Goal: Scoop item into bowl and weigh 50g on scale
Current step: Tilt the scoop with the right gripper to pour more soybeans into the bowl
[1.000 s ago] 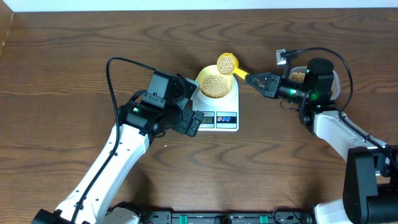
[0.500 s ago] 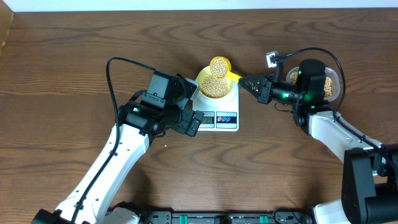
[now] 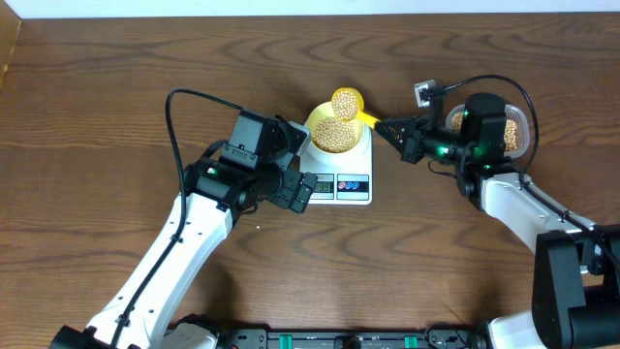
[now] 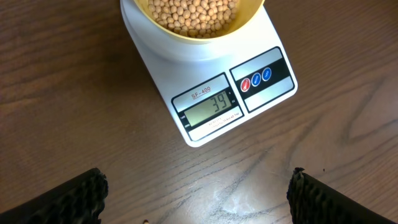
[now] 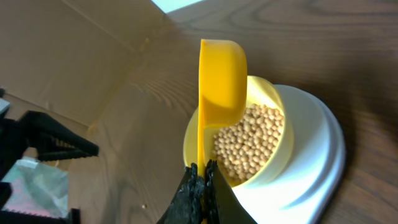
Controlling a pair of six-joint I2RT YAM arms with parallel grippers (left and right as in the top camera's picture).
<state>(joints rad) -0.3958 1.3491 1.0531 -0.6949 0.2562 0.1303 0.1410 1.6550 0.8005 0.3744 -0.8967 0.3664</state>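
Overhead, the scale (image 3: pixel 360 163) sits mid-worktop toward the far edge, carrying the bowl (image 3: pixel 312 128) of beans (image 3: pixel 334 136). My right claw (image 3: pixel 386 126) pinches the scoop (image 3: pixel 349 101) handle, whose long axis runs leftward to the cup over the bowl's far rim. The left claw (image 3: pixel 299 163) gapes wide and empty beside the scale. The left wrist shows the display: 39. The overhead view shows the cup upright, full of beans. I judge more beans are needed.

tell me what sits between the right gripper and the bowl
The yellow scoop, its handle in the right gripper, cup over the bowl; overhead view shows it.
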